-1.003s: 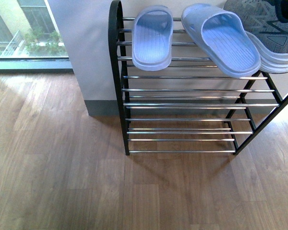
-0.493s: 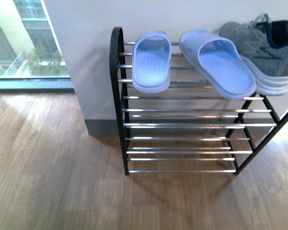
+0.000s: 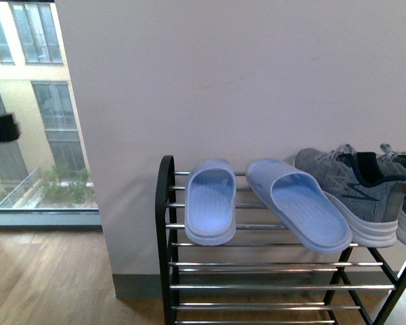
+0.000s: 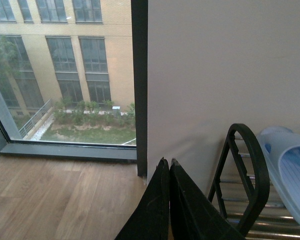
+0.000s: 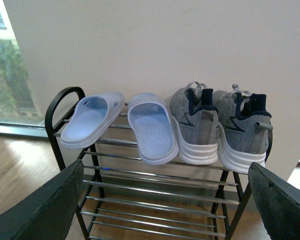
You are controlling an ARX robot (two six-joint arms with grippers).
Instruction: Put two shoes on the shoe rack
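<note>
1. On my left wrist camera the left gripper (image 4: 169,167) has its two dark fingers (image 4: 150,210) pressed together, tip to tip, with nothing between them. They touch nothing and hang in the air just beside the rack's arched side post (image 4: 250,170).
2. On the right wrist camera the right gripper (image 5: 165,200) is spread wide: one finger (image 5: 40,205) sits at each lower corner of the frame, with the whole rack showing between them. It holds nothing and touches nothing.
3. The shoe rack (image 3: 165,223) stands against the pale wall (image 3: 257,74), and all the footwear sits on its top tier.
4. The two grey sneakers (image 5: 195,125) stand side by side at the right end of that tier, heels toward me. In the front view the far one is cut off by the frame edge.
5. The two blue slides (image 3: 211,200) lie to the left of the sneakers. The one nearest the sneakers overhangs the front bar and lies just against the sneaker's white sole; I cannot tell whether they touch.
6. The two lower tiers (image 5: 155,192) are bare chrome bars.
7. To the left of the rack I have open wooden floor (image 4: 55,200) running to the window (image 3: 27,108).
</note>
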